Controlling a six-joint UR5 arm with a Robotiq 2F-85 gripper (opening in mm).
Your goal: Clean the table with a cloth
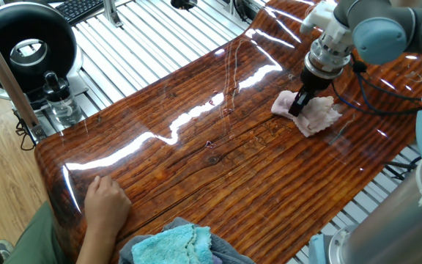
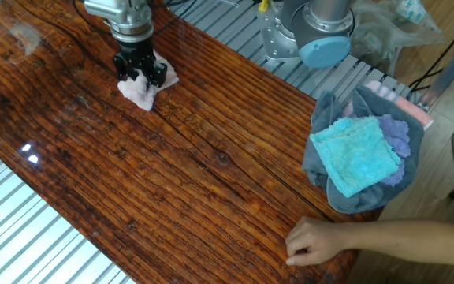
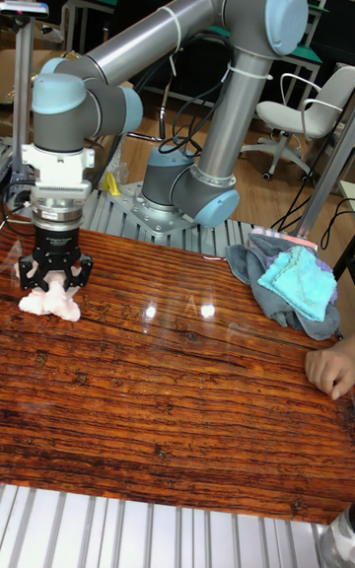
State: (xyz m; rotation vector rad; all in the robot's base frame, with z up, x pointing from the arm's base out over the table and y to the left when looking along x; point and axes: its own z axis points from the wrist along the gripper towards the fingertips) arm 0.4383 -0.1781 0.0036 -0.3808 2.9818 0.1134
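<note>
The pale pink fluffy cloth [image 1: 316, 115] [image 2: 143, 91] [image 3: 49, 305] lies bunched on the glossy reddish-brown table [image 1: 218, 169] [image 2: 172, 181] [image 3: 177, 400], far from the person's end. My gripper [image 1: 298, 106] [image 2: 139, 74] [image 3: 55, 282] points straight down into the cloth and presses it against the wood. Its black fingers are shut on a fold of the cloth. The fingertips are buried in the fabric.
A person's hand [image 1: 107, 204] [image 2: 318, 239] [image 3: 327, 369] rests on the table's near end. A turquoise cloth on a grey and purple pile [image 1: 174, 244] [image 2: 359, 155] [image 3: 294, 284] sits beside it. Ribbed metal frame [image 1: 160, 37] surrounds the tabletop. A black round device [image 1: 26, 44] stands off the table.
</note>
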